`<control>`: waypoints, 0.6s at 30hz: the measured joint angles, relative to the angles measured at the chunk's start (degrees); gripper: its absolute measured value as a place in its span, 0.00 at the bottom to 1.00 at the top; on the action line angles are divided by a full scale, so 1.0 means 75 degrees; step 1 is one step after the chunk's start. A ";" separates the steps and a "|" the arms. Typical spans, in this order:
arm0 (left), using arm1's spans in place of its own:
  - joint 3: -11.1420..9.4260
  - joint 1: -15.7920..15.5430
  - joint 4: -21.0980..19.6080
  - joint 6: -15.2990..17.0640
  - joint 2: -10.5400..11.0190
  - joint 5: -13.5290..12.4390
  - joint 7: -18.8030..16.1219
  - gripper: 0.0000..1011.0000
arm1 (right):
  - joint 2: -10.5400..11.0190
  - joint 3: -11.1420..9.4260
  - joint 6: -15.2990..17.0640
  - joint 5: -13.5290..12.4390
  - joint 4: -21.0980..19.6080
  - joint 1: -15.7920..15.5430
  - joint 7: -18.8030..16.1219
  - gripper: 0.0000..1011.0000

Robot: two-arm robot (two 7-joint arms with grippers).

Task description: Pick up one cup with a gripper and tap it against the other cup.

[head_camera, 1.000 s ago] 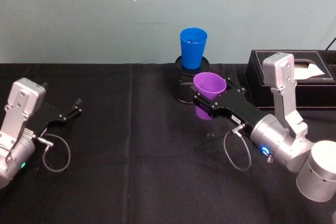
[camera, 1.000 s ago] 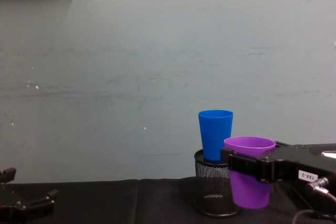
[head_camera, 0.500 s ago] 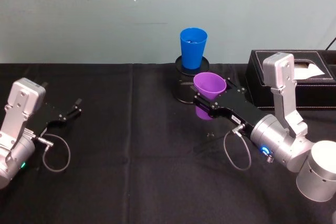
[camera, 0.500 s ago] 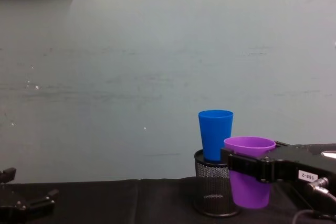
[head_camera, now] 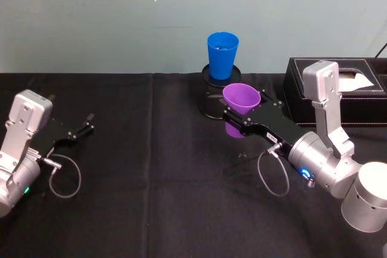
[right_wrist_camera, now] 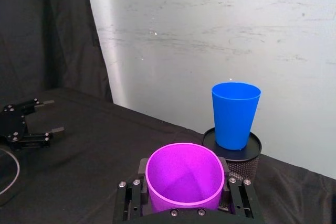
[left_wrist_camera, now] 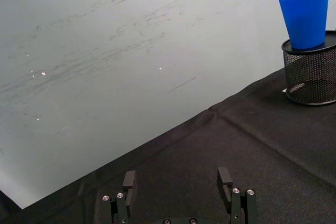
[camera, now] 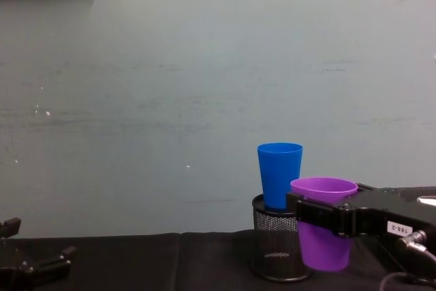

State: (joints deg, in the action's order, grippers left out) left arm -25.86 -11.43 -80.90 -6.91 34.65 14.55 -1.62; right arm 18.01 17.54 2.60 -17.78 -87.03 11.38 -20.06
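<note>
My right gripper [head_camera: 239,118] is shut on the purple cup [head_camera: 240,98], holding it upright just above the black cloth, its jaws clamped on either side of the cup [right_wrist_camera: 184,178]. The blue cup [head_camera: 222,54] stands upright on top of a black mesh holder [head_camera: 213,98] just behind and to the left of the purple one [camera: 325,226]; a small gap shows between the two cups [camera: 279,175]. My left gripper [head_camera: 83,126] rests open and empty at the far left of the table, also seen in the left wrist view [left_wrist_camera: 177,182].
A black box with a white patch [head_camera: 351,89] sits at the right rear, behind my right arm. The black tablecloth [head_camera: 151,179] runs to a pale wall at the back. A loose cable loops beside each wrist.
</note>
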 joint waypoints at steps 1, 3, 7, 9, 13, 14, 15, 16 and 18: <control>0.0000 0.0000 0.0000 0.0000 0.0000 0.0000 0.0000 0.99 | 0.0000 0.0000 0.0000 0.0000 0.0000 0.0000 0.0000 0.74; 0.0000 0.0000 0.0000 0.0000 0.0000 0.0000 0.0000 0.99 | 0.0000 0.0000 0.0000 0.0000 0.0000 0.0000 0.0000 0.74; 0.0000 0.0000 0.0000 0.0000 0.0000 0.0000 0.0000 0.99 | 0.0000 0.0000 0.0000 0.0000 0.0000 0.0000 0.0000 0.74; 0.0000 0.0000 0.0000 0.0000 0.0000 0.0000 0.0000 0.99 | 0.0000 0.0000 0.0000 0.0000 0.0000 0.0000 0.0000 0.74; 0.0000 0.0000 0.0000 0.0000 0.0000 0.0000 0.0000 0.99 | 0.0000 0.0000 0.0000 0.0000 0.0000 0.0000 0.0000 0.74; 0.0000 0.0000 0.0000 0.0000 0.0000 0.0000 0.0000 0.99 | 0.0000 0.0000 0.0000 0.0000 0.0000 0.0000 0.0000 0.74; 0.0000 0.0000 0.0000 0.0000 0.0000 0.0000 0.0000 0.99 | 0.0000 0.0000 0.0000 0.0000 0.0000 0.0000 0.0000 0.74; 0.0000 0.0000 0.0000 0.0000 0.0000 0.0000 0.0000 0.99 | 0.0000 0.0000 0.0000 0.0000 0.0000 0.0000 0.0000 0.74; 0.0000 0.0000 0.0000 0.0000 0.0000 0.0000 0.0000 0.99 | 0.0000 0.0000 0.0000 0.0000 0.0000 0.0000 0.0000 0.74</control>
State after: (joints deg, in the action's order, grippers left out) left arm -25.86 -11.43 -80.90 -6.91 34.65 14.55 -1.62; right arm 18.01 17.54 2.60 -17.78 -87.03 11.38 -20.06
